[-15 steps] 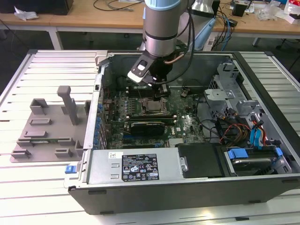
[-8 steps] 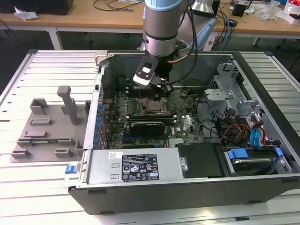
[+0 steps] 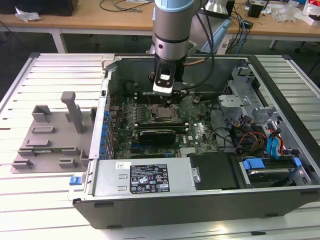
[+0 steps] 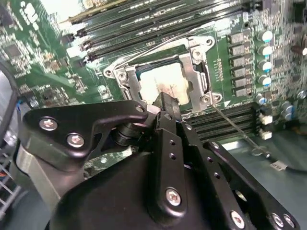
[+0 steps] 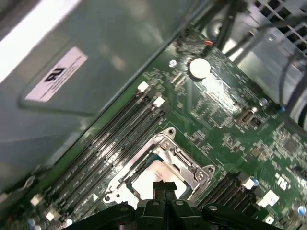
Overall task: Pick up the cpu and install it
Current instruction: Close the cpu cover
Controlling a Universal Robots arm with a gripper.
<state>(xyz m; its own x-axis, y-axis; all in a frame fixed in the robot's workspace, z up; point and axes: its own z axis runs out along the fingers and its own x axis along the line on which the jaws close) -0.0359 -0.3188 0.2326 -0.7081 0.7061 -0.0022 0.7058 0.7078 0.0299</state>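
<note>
A: Where do we find the cpu (image 4: 162, 82)?
B: Lying in the socket frame (image 4: 195, 76), just beneath our gripper (image 5: 164, 187); fingers (image 5: 159, 188) together, empty.
A: We judge it light, stiff, fragile; grip opposite edges.

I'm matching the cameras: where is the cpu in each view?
Exterior view: cpu mid-motherboard, under the gripper.
Second wrist view: pale square just beyond the gripper.
First wrist view: pale square just beyond the gripper.
Shared landmark: the metal socket frame around it.
</note>
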